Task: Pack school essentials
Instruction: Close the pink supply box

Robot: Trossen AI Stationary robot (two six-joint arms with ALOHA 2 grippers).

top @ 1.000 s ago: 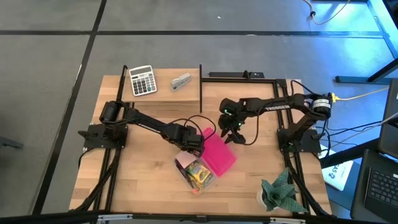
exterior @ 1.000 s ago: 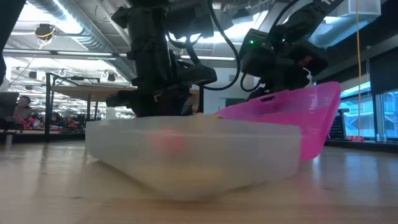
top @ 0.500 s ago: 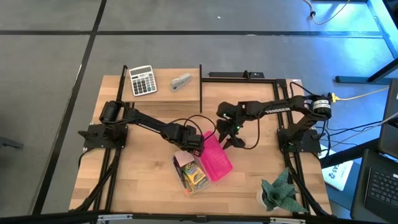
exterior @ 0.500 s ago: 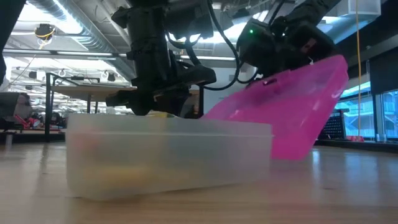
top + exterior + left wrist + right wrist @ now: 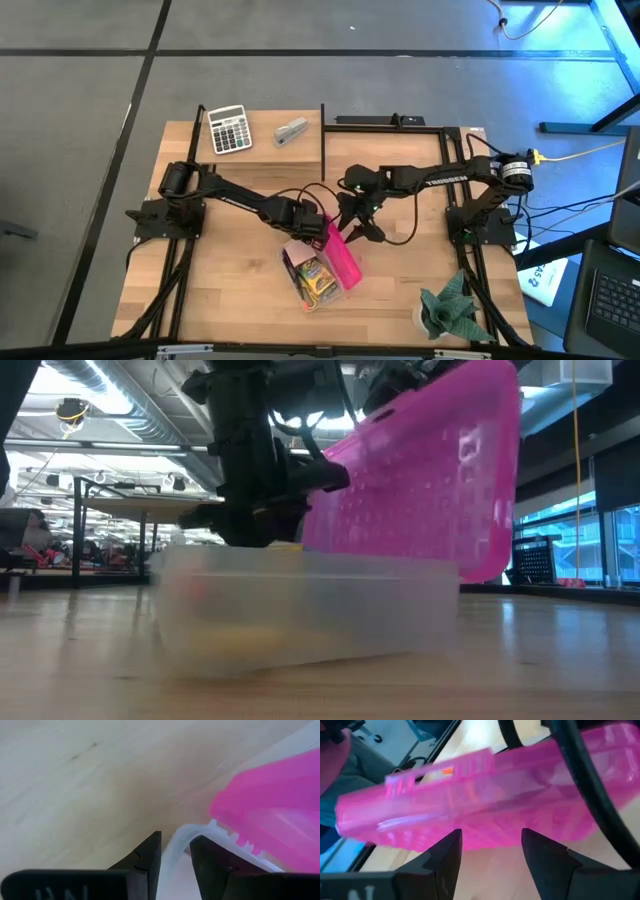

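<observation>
A clear plastic box (image 5: 312,280) stands on the table's middle, holding a yellow-green crayon box (image 5: 320,277) and a pale pink note pad (image 5: 297,258). Its pink lid (image 5: 343,257) stands nearly upright along the box's right side, joined to the box at its lower edge; in the low view the lid (image 5: 420,480) towers over the box (image 5: 300,600). My left gripper (image 5: 312,232) is shut on the box's far end. My right gripper (image 5: 352,222) stands open at the lid's raised edge. My left gripper pinches the clear box's rim near a far corner (image 5: 176,844) between its two fingers, one finger inside the wall and one outside. The fingers come steeply from above. The box stands flat on the table. My right gripper is open, and its fingertips (image 5: 454,838) lie against the pink lid's outer face near its raised free edge (image 5: 485,827). They come slanting down from the table's right. The lid runs across both fingers and stands tilted up on its lower edge.
A white-grey calculator (image 5: 229,129) and a small grey stapler (image 5: 291,131) lie at the table's far left. A teal folded thing (image 5: 450,310) stands at the near right corner. A black rail (image 5: 322,140) crosses the far middle. Bare wood lies near left.
My right gripper has gone up and toward the table's left, tipping as it went. The pink lid, which lay spread open to the box's right, has swung up on its lower edge to nearly upright. The box has shifted slightly on the table.
</observation>
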